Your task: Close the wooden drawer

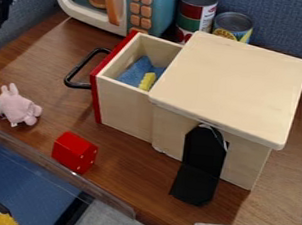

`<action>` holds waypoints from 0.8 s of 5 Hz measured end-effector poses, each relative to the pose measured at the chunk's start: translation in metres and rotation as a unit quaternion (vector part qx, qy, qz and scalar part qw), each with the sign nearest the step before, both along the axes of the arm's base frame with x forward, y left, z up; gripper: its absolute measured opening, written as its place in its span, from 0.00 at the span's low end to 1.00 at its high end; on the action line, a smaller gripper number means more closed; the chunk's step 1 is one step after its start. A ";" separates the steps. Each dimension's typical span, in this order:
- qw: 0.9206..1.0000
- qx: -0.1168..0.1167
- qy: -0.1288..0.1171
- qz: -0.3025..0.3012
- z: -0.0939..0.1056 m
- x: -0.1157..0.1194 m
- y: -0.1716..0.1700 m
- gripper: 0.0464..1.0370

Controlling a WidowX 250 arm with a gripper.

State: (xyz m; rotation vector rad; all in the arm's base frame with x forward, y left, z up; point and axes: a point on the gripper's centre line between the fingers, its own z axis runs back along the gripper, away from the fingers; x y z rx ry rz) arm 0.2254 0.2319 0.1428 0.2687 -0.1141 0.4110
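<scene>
1. Gripper: at the upper left, above the work surface and well apart from the drawer. From my remote station I could not tell whether it was apart or together, as it was dark and partly cut off by the edge.

2. Pink plush toy: on the table, left of the handle. I judged that a low approach could have swept it into the drawer's path.

3. Black handle: projecting leftward from the red front. A push landing on one arm of this loop could have slipped off or hooked the gripper; a push near one end of the front could have skewed the drawer and jammed it.

4. Red block: on the table, nearer the camera than the front. A wide swing of the arm could have knocked it.

5. Wooden drawer: partly open, extending left from its cabinet, with the closing push directed rightward. Inside lay blue cloth and a yellow piece; the cloth, if bunched higher, might have caught beneath the lid.

6. Cabinet: at right, with a black strip against its near side. Too hard a push could have shifted the whole cabinet instead of closing the drawer.
</scene>
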 end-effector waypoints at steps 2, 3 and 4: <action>0.996 -0.005 -0.004 -0.089 -0.028 0.000 0.000 0.96; 0.977 0.012 -0.042 -0.207 -0.033 0.005 0.004 0.96; 0.950 0.015 -0.051 -0.309 -0.031 0.009 0.011 0.96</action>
